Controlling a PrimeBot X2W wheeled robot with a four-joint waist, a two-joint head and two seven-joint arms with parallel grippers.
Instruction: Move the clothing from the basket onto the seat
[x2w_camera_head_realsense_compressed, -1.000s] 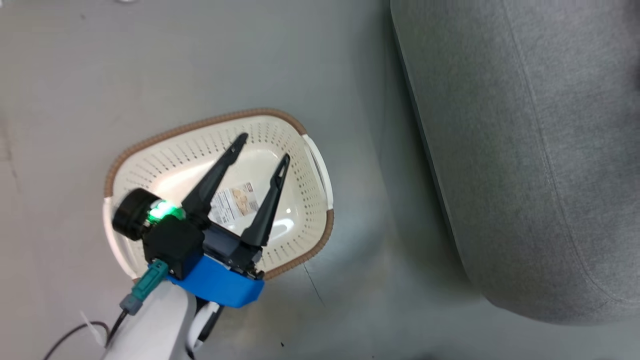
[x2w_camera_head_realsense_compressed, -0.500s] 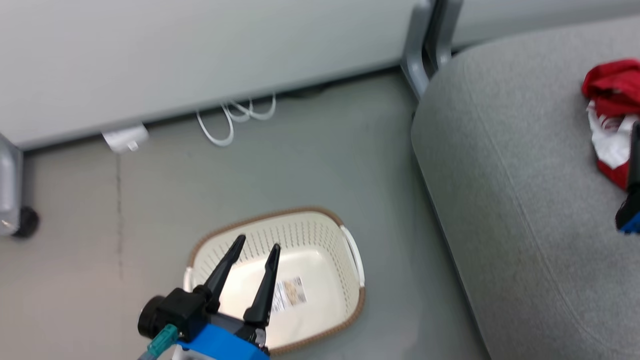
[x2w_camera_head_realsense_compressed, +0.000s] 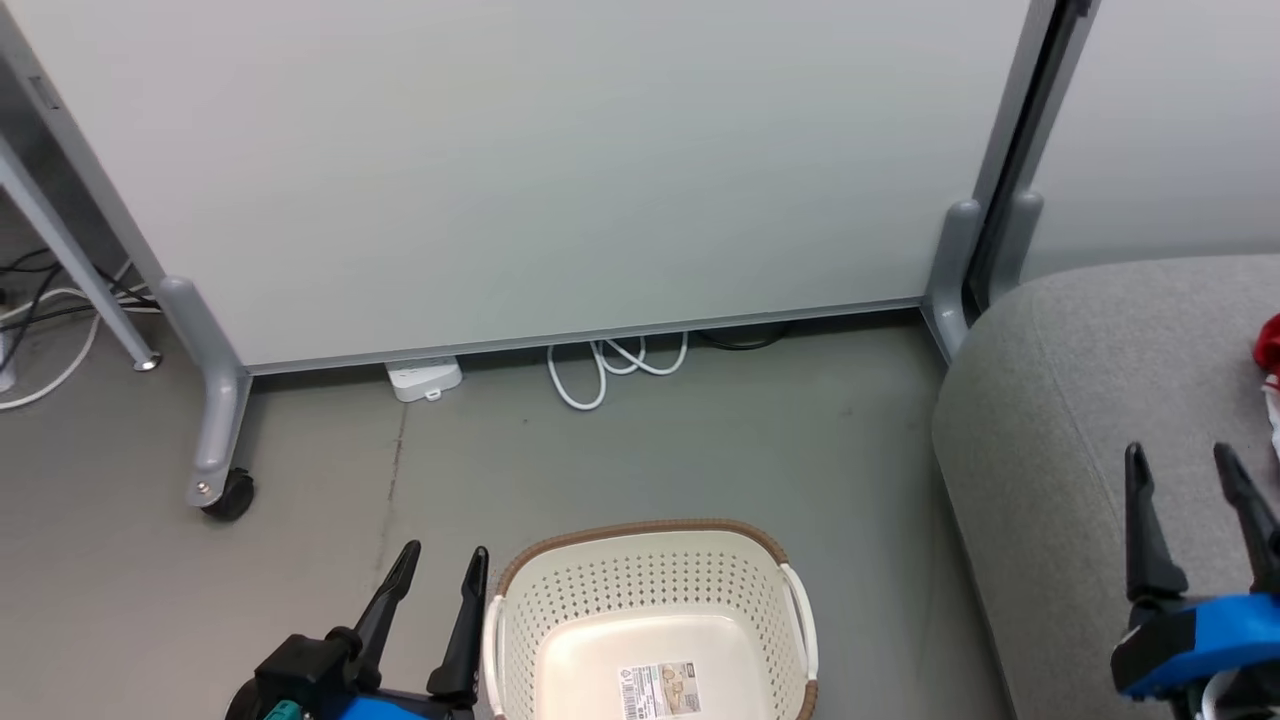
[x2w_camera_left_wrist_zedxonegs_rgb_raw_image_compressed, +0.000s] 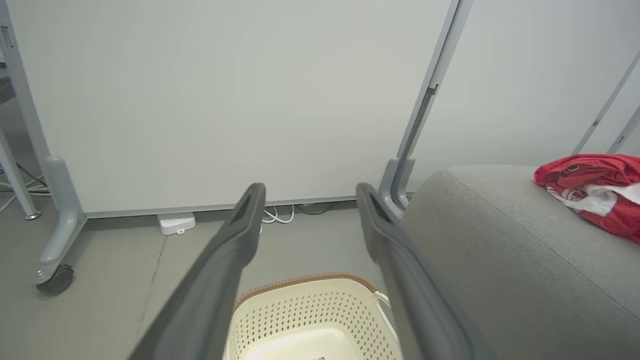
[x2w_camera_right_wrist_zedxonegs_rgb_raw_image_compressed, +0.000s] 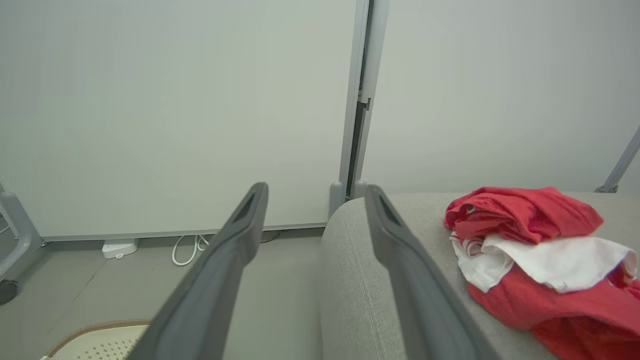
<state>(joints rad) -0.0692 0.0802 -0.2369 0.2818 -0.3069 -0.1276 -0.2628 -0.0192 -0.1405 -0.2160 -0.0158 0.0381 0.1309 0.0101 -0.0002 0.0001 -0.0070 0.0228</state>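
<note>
The head camera has swung up from the cream perforated plastic basket (x2w_camera_head_realsense_compressed: 640, 575), which is empty, only a label inside. The bright red fabric clothing (x2w_camera_right_wrist_zedxonegs_rgb_raw_image_compressed: 530, 250) lies heaped on the grey upholstered seat (x2w_camera_head_realsense_compressed: 1050, 420), far right. Left pincer (x2w_camera_head_realsense_compressed: 446, 550) and right pincer (x2w_camera_head_realsense_compressed: 1178, 455) gape, holding nothing — task looks done.

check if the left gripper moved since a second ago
Yes. Judged against the basket, the left gripper went left: from over its inside to beside its left side, above the floor.
</note>
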